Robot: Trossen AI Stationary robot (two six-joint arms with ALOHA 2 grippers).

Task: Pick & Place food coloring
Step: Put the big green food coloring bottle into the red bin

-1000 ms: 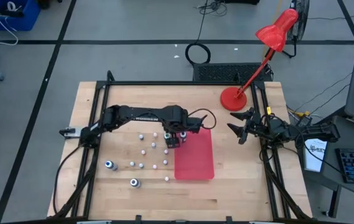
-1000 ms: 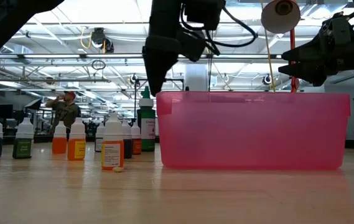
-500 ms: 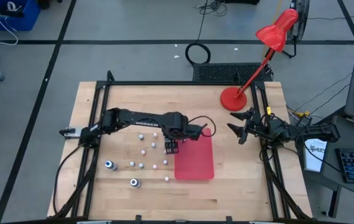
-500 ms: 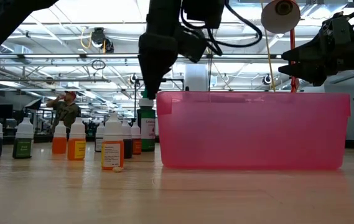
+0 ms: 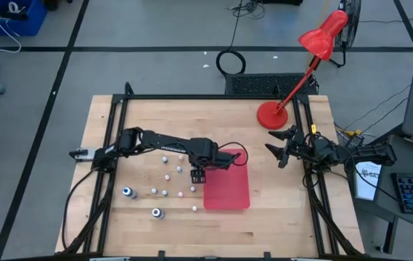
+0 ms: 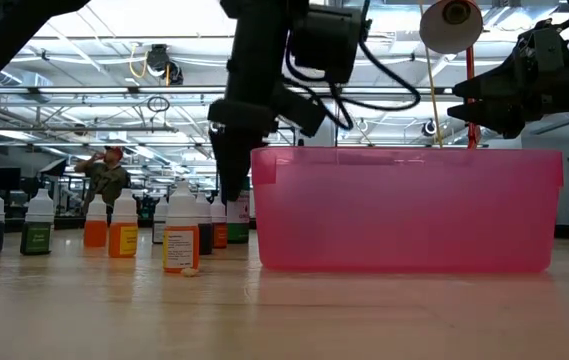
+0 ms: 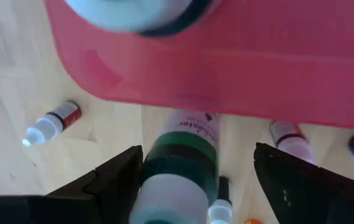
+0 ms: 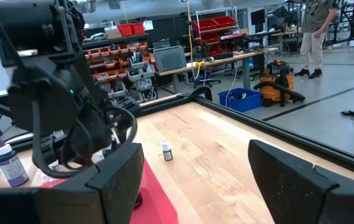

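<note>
A green food coloring bottle (image 7: 180, 162) with a whitish top stands on the table right beside the left wall of the red tray (image 5: 229, 185). My left gripper (image 5: 197, 175) points down over it, open, with one finger on each side of the bottle (image 6: 236, 222); I cannot tell whether a finger touches it. Several more small bottles (image 5: 168, 176) stand scattered to the tray's left, and two blue-topped ones (image 5: 128, 192) are nearer the front. My right gripper (image 5: 282, 148) waits open at the table's right side.
The tray's wall (image 7: 257, 62) runs close beside the left fingers. Small bottles (image 7: 52, 121) lie or stand all around the green one, and a row of them (image 6: 109, 225) stands farther left. A red desk lamp's base (image 5: 271, 114) sits at the far right.
My left gripper has come down and a little toward the table's near edge, along the tray's left wall, and its fingers now straddle the green bottle. The bottles have stayed where they were.
</note>
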